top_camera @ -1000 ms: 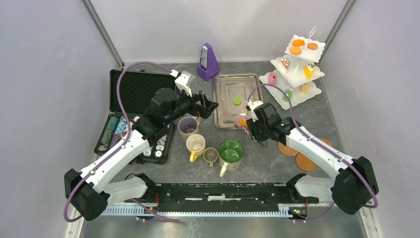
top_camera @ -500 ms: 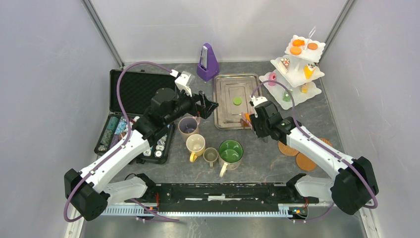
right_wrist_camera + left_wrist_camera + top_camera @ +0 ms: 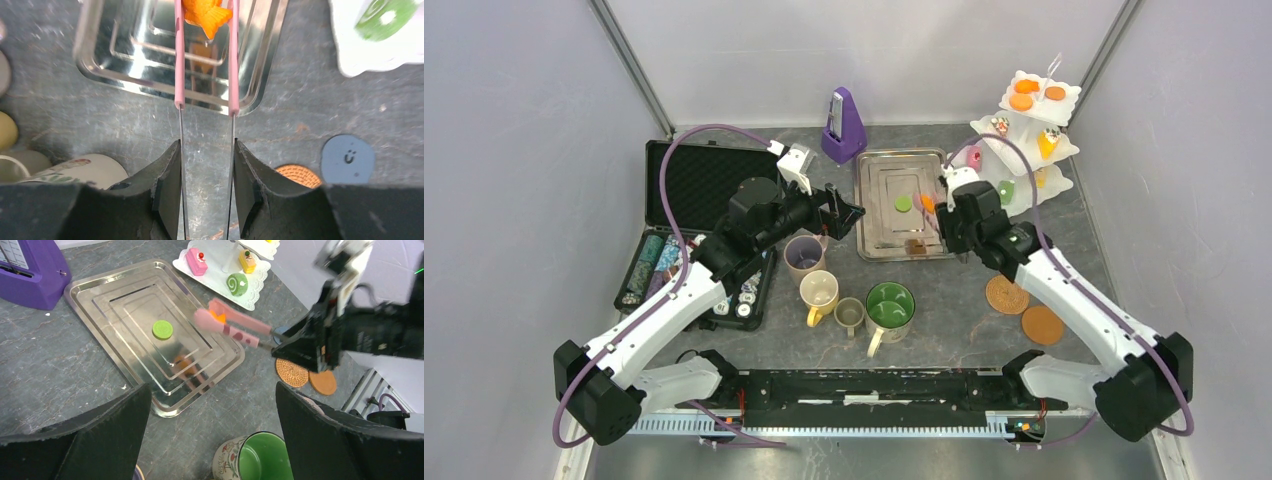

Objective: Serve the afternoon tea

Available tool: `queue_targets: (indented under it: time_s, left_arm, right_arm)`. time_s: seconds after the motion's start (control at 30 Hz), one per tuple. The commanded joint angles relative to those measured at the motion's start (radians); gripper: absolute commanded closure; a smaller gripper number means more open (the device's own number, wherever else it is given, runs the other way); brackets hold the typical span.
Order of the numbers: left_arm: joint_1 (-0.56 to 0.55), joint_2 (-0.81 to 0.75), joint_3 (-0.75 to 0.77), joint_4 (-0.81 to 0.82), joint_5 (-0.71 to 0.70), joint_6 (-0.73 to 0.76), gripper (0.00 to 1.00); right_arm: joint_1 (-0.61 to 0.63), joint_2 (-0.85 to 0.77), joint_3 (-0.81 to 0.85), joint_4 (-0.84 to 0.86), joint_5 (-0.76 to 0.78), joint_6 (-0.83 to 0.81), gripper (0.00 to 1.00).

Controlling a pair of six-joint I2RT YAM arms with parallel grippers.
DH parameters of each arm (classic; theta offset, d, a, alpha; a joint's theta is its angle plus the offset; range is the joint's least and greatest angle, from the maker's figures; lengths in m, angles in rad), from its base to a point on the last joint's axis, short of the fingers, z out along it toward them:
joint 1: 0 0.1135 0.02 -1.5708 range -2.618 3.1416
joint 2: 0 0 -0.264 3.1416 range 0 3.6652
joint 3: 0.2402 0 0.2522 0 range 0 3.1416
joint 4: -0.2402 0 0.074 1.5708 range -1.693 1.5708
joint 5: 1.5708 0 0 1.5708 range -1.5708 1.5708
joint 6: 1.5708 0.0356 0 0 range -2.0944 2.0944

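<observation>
My right gripper [image 3: 948,212] is shut on pink tongs [image 3: 179,60] that pinch an orange pastry [image 3: 205,14], held above the right side of the steel tray [image 3: 874,240]. The tongs and pastry [image 3: 218,316] also show in the left wrist view. A green disc pastry [image 3: 903,203] lies on the tray. The white three-tier stand [image 3: 1024,130] at the back right carries several pastries. My left gripper [image 3: 844,213] is open and empty, above the mauve mug [image 3: 804,255]. The yellow mug [image 3: 819,292], olive mug [image 3: 850,315] and big green mug [image 3: 889,307] stand nearby. Two cork coasters [image 3: 1006,294] lie on the right.
A purple metronome [image 3: 844,125] stands behind the tray. An open black case [image 3: 699,185] with poker chips [image 3: 654,260] lies on the left. A blue-grey disc with a face [image 3: 347,158] lies beside a coaster. Grey walls close in both sides.
My right arm has lifted the tongs and orange pastry from the tray's near right corner and moved them back toward the stand. The left arm has not moved.
</observation>
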Motion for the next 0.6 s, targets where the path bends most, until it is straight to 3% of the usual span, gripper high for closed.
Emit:
queue_targets:
  time_s: [0.0,0.2,0.57]
  left_arm:
    - [-0.005,-0.019,0.032,0.019,0.017,0.042,0.01]
    - [-0.005,-0.026,0.032,0.020,0.016,0.040,0.01]
    - [-0.005,-0.039,0.030,0.020,0.013,0.040,0.01]
  right_arm:
    - [-0.006,-0.079,0.190,-0.036,0.061,-0.036,0.90]
    - [-0.083,-0.085,0.407,-0.149,0.205,-0.101,0.91]
    - [-0.494,-0.029,0.582,-0.179,0.040,-0.124,0.94]
